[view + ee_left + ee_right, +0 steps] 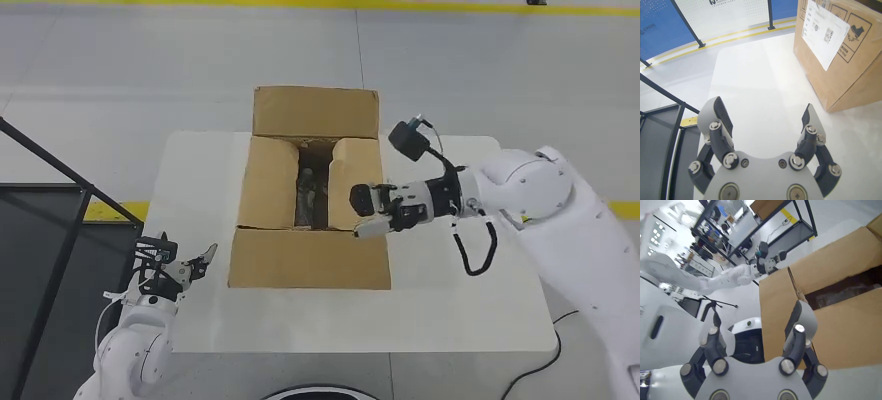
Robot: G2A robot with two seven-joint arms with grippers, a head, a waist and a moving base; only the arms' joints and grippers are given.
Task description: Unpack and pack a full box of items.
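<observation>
**Top view.** The box stands at frame centre on the table. Its two end flaps are folded out. The two inner flaps are partly shut, and dark contents show through the slot between them. The right gripper is just right of centre, at the near corner of the right inner flap. The left gripper is at lower left, well apart from the box.

**Left wrist view.** The left gripper has its fingers spread wide with nothing between them, over bare table. The labelled side of the box lies beyond it.

**Right wrist view.** The right gripper has its fingers spread either side of a cardboard flap edge. They are not clamped on it.

**Step in hand.** This is judged to be flap opening, with unpacking not yet begun. The next move calls for pinching the flap edge and folding it outward to expose the contents.
</observation>
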